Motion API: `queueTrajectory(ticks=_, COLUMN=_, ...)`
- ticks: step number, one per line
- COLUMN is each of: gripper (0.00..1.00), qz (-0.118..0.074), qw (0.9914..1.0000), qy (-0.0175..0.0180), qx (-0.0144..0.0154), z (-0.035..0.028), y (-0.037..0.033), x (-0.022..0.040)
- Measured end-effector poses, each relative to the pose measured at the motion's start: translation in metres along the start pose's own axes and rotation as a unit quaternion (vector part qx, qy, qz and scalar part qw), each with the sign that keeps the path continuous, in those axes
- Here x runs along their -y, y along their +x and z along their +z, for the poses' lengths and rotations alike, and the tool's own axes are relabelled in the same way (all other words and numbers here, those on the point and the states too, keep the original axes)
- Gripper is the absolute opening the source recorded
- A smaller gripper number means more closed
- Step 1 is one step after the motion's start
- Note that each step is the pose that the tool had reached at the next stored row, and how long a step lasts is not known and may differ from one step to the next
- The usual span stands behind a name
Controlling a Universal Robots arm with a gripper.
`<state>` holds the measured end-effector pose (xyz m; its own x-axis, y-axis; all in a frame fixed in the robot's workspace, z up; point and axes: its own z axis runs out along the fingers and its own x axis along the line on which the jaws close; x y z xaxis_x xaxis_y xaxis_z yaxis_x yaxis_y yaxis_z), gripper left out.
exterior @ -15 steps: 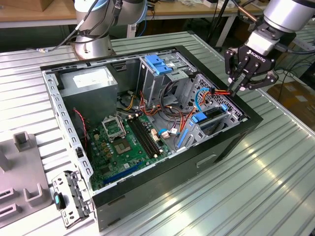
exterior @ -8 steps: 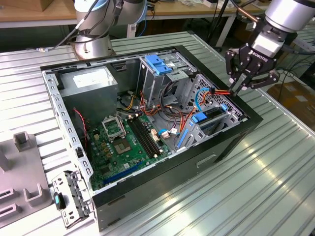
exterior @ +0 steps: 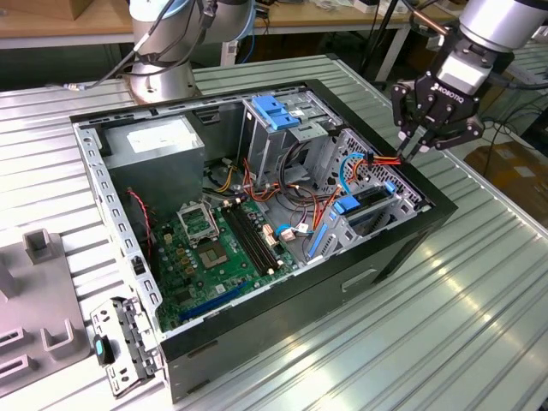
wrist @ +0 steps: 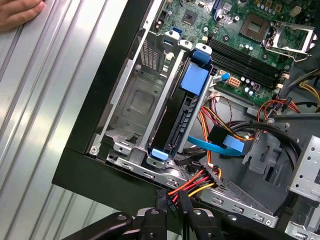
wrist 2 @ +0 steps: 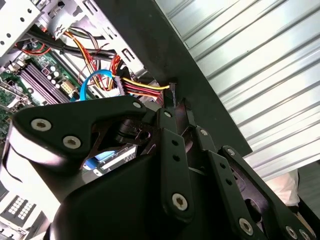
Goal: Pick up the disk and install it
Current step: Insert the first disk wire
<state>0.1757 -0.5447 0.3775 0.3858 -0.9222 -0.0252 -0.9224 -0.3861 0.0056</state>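
Exterior view: gripper (exterior: 417, 147) clenched at case (exterior: 300, 308) edge; disk (wrist: 187, 117) edge-on in cage, label hidden.

You can't see most of the disk (wrist: 186, 117): in the first wrist view it sits edge-on in the drive cage (wrist: 131, 107), showing only its blue rails, its label face hidden. In the second wrist view the gripper (wrist 2: 176, 107) body blocks the bay beneath it. The first wrist view's edge cuts off a hand (wrist: 19, 12) and the gripper's fingers (wrist: 161, 205) partway. Whether the fingertips touch the wire bundle (wrist: 192, 186) is unclear.
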Motion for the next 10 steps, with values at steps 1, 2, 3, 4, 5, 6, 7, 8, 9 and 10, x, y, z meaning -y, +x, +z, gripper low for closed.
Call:
queueTrajectory(ticks=1, gripper=0.24, qz=0.000, qw=1.00000, qy=0.0000, qx=0.0000, z=0.0000, y=-0.0002, x=0.0001)
queueTrajectory(ticks=2, gripper=0.24, qz=0.000, qw=1.00000, qy=0.0000, qx=0.0000, z=0.0000, y=-0.0004, x=0.0002)
queueTrajectory(ticks=3, gripper=0.24, qz=0.000, qw=1.00000, qy=0.0000, qx=0.0000, z=0.0000, y=-0.0004, x=0.0002)
queueTrajectory(ticks=4, gripper=0.24, qz=0.000, qw=1.00000, qy=0.0000, qx=0.0000, z=0.0000, y=-0.0004, x=0.0002)
queueTrajectory(ticks=5, gripper=0.24, qz=0.000, qw=1.00000, qy=0.0000, qx=0.0000, z=0.0000, y=-0.0005, x=0.0002)
queueTrajectory(ticks=6, gripper=0.24, qz=0.000, qw=1.00000, qy=0.0000, qx=0.0000, z=0.0000, y=-0.0005, x=0.0002)
queueTrajectory(ticks=7, gripper=0.24, qz=0.000, qw=1.00000, qy=0.0000, qx=0.0000, z=0.0000, y=-0.0005, x=0.0002)
queueTrajectory(ticks=8, gripper=0.24, qz=0.000, qw=1.00000, qy=0.0000, qx=0.0000, z=0.0000, y=-0.0005, x=0.0002)
queueTrajectory(ticks=9, gripper=0.24, qz=0.000, qw=1.00000, qy=0.0000, qx=0.0000, z=0.0000, y=-0.0005, x=0.0003)
queueTrajectory(ticks=10, gripper=0.24, qz=0.000, qw=1.00000, qy=0.0000, qx=0.0000, z=0.0000, y=-0.0005, x=0.0003)
